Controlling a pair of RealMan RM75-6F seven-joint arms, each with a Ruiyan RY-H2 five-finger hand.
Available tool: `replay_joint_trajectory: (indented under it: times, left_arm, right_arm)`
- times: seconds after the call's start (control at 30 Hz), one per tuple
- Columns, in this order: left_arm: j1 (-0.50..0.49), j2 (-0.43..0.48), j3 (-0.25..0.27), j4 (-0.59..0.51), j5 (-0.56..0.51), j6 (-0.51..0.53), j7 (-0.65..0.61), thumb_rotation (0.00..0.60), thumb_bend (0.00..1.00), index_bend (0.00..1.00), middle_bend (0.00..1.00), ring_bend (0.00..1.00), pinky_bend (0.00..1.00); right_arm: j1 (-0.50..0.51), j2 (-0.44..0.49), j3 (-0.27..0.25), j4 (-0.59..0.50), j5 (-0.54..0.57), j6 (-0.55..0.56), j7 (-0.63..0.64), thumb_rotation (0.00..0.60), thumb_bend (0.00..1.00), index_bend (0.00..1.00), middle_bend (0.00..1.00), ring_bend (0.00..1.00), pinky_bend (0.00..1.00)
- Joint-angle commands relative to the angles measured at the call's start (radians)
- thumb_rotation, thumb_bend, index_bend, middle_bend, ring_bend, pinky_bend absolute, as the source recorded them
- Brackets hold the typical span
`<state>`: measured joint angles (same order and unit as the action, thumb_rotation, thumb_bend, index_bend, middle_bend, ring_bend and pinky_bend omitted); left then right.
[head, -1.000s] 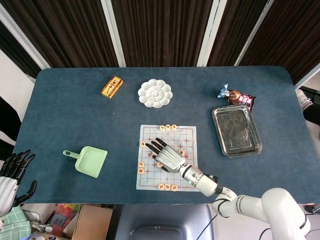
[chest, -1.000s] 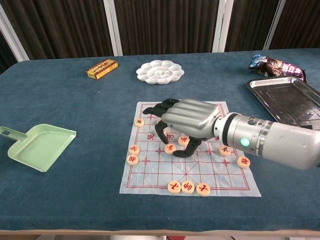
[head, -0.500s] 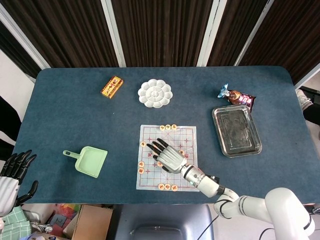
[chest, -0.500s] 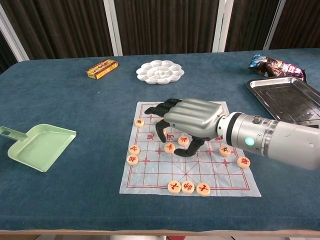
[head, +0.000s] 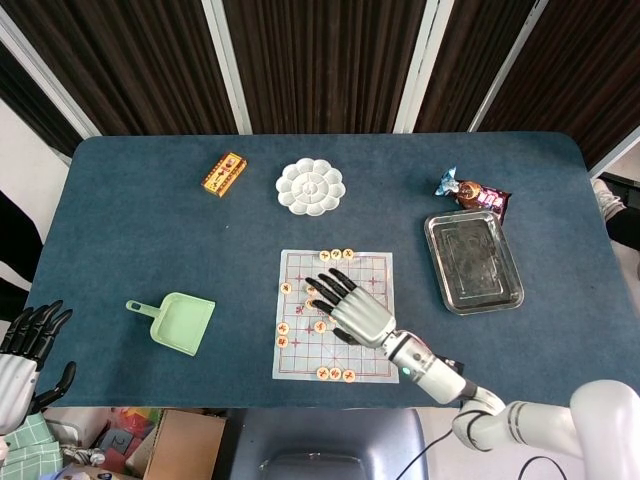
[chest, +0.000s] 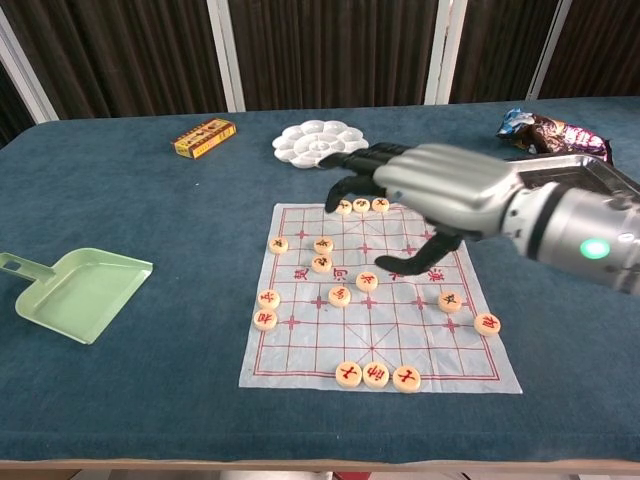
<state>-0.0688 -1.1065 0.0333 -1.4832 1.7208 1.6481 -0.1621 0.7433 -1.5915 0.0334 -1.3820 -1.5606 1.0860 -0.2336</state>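
On the chess board (chest: 300, 345), pieces (chest: 341, 295) lie below the right hand's (chest: 440, 190) spread, empty fingers (chest: 352, 160).

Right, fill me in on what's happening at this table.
The right hand hovers over the paper chess board, fingers spread and holding nothing, above the round wooden chess pieces scattered on the grid. The left hand hangs off the table's near left corner, away from everything. Around the board lie a green dustpan, a white flower-shaped palette, a small yellow box, a metal tray and a snack packet.
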Motion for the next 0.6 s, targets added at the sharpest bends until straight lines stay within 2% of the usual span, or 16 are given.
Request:
replay_joint_trajectory:
  times: [0.03, 0.13, 0.2, 0.27, 0.37, 0.47, 0.6]
  left_arm:
    - [0.001, -0.004, 0.000, -0.001, 0.001, 0.000, 0.011, 0.600, 0.45, 0.00, 0.00, 0.00, 0.01]
    - [0.000, -0.009, -0.003, -0.006, -0.006, -0.006, 0.030, 0.600, 0.45, 0.00, 0.00, 0.00, 0.01]
    - [0.002, -0.014, -0.007, -0.009, -0.012, -0.006, 0.050, 0.600, 0.45, 0.00, 0.00, 0.00, 0.01]
    - [0.002, -0.020, -0.008, -0.011, -0.015, -0.009, 0.068, 0.600, 0.45, 0.00, 0.00, 0.00, 0.01]
    - [-0.001, -0.029, -0.009, -0.017, -0.019, -0.022, 0.098, 0.600, 0.45, 0.00, 0.00, 0.00, 0.01]
    - [-0.007, -0.037, -0.009, -0.024, -0.024, -0.041, 0.124, 0.600, 0.45, 0.00, 0.00, 0.00, 0.01]
    - [-0.015, -0.045, -0.008, -0.031, -0.026, -0.060, 0.146, 0.600, 0.46, 0.00, 0.00, 0.00, 0.01]
  right_arm:
    - [-0.178, 0.207, -0.091, -0.210, -0.051, 0.219, 0.005, 0.600, 0.47, 0.15, 0.01, 0.00, 0.00]
    - [-0.330, 0.338, -0.185, -0.310, -0.048, 0.362, -0.030, 0.600, 0.47, 0.01, 0.00, 0.00, 0.00]
    - [-0.437, 0.388, -0.236, -0.319, -0.034, 0.462, -0.016, 0.600, 0.47, 0.00, 0.00, 0.00, 0.00]
    - [-0.514, 0.396, -0.257, -0.283, -0.017, 0.528, 0.029, 0.600, 0.45, 0.00, 0.00, 0.00, 0.00]
    - [-0.587, 0.385, -0.262, -0.203, 0.018, 0.565, 0.100, 0.600, 0.40, 0.00, 0.00, 0.00, 0.00]
    - [-0.592, 0.408, -0.253, -0.192, 0.003, 0.550, 0.156, 0.600, 0.35, 0.00, 0.00, 0.00, 0.00]
    - [-0.606, 0.410, -0.241, -0.176, -0.030, 0.550, 0.158, 0.600, 0.35, 0.00, 0.00, 0.00, 0.00]
